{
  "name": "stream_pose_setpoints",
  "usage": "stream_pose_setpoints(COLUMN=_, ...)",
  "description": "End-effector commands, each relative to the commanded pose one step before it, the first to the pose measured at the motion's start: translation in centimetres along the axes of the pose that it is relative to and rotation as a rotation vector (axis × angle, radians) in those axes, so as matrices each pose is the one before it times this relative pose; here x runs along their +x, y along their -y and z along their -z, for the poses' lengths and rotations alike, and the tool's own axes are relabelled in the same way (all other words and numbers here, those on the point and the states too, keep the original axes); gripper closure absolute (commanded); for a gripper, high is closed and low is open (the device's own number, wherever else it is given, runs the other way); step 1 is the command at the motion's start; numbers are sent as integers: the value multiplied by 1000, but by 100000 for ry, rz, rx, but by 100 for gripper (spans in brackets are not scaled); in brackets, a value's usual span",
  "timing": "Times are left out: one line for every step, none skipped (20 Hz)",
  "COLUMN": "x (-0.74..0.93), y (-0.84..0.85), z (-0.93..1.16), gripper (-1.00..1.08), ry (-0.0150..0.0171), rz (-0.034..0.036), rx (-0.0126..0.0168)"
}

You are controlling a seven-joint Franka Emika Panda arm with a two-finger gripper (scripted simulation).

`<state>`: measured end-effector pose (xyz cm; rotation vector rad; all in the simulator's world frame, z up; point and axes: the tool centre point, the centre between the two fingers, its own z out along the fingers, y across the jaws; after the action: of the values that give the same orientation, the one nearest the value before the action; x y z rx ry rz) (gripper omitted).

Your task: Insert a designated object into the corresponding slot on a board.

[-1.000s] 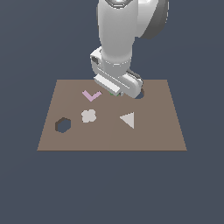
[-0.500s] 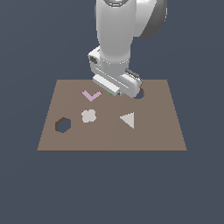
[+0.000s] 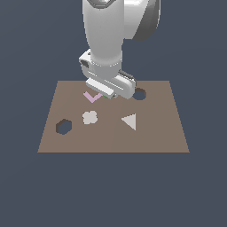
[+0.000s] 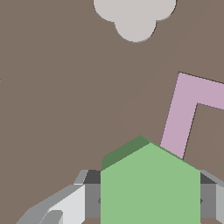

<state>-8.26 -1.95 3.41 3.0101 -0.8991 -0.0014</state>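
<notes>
The wrist view is showing the green block [image 4: 150, 183] sitting between the pincer [image 4: 146, 199] fingers [image 4: 70, 203], which are pressing against its two sides, just beside the pink V piece [image 4: 188, 109]. In the exterior view the block is almost wholly hidden behind the pincer [image 3: 107, 95]. The arm [image 3: 106, 35] is reaching straight down over the upper middle of the board [image 3: 155, 133]. The hexagonal hole [image 3: 64, 127] is lying empty at the board's lower left, well apart from the pincer.
</notes>
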Motion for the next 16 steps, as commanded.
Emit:
stream_pose_setpoints(x=917, y=-728, z=56, gripper=108, ry=-53, rz=3981, rx=11)
stream_pose_setpoints(x=407, y=-325, z=16, gripper=108, ry=-1, rz=1840, rx=-3)
stream_pose_setpoints(x=432, y=-343, z=17, gripper=108, ry=-1, rz=1951, rx=-3)
stream_pose_setpoints(x=458, y=-363, z=18, gripper=108, ry=-1, rz=2064, rx=-3)
stream_pose_setpoints(x=485, y=-382, z=19, gripper=108, ry=-1, rz=2180, rx=-4)
stream_pose_setpoints(x=510, y=-401, z=20, gripper=108, ry=-1, rz=2288, rx=-4)
stream_pose_setpoints(x=531, y=-416, z=21, gripper=108, ry=-1, rz=2380, rx=-4)
stream_pose_setpoints(x=550, y=-428, z=21, gripper=108, ry=-1, rz=2457, rx=-4)
stream_pose_setpoints(x=566, y=-439, z=22, gripper=108, ry=-1, rz=2524, rx=-4)
stream_pose_setpoints(x=580, y=-447, z=22, gripper=108, ry=-1, rz=2581, rx=-4)
stream_pose_setpoints(x=592, y=-454, z=23, gripper=108, ry=-1, rz=2630, rx=-4)
stream_pose_setpoints(x=603, y=-460, z=23, gripper=108, ry=-1, rz=2674, rx=-4)
stream_pose_setpoints(x=613, y=-464, z=23, gripper=108, ry=-1, rz=2712, rx=-4)
stream_pose_setpoints(x=622, y=-467, z=24, gripper=108, ry=-1, rz=2746, rx=-4)
stream_pose_setpoints(x=631, y=-470, z=24, gripper=108, ry=0, rz=2776, rx=-3)
stream_pose_setpoints(x=630, y=-465, z=24, gripper=108, ry=0, rz=2766, rx=-3)
